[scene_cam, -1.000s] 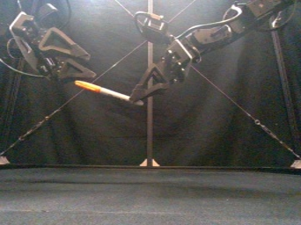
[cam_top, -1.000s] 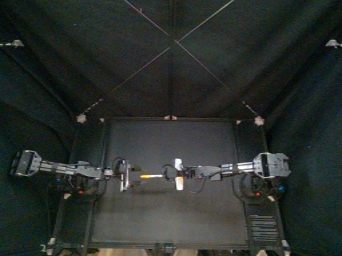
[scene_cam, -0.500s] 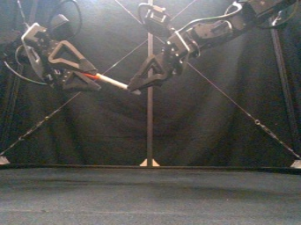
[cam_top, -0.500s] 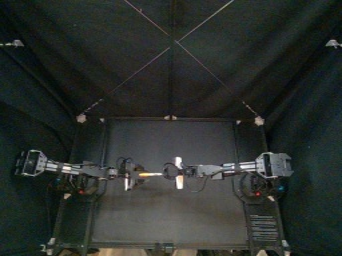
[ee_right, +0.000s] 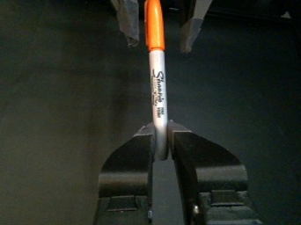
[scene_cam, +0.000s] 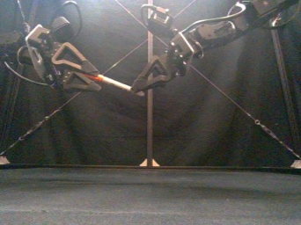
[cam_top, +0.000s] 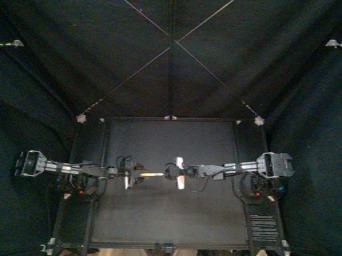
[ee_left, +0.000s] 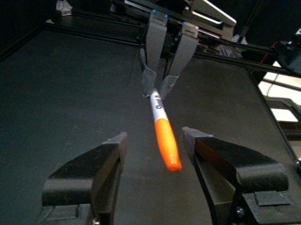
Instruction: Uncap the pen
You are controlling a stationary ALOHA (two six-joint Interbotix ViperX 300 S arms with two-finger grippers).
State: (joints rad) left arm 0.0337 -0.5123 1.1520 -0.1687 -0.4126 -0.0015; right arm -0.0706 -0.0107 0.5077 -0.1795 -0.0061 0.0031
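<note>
Orange-capped and pale-barrelled, the pen [scene_cam: 113, 83] is hanging tilted in the air well above the table [scene_cam: 150, 198], between the two arms. The right gripper [ee_right: 160, 132] is clamping the barrel's bare end, while the left gripper [ee_left: 154, 136] is holding its jaws apart on either side of the orange cap [ee_left: 166, 148], without touching it.

Overhead, level, wrist views sharing pen [scene_cam: 112, 83]
</note>
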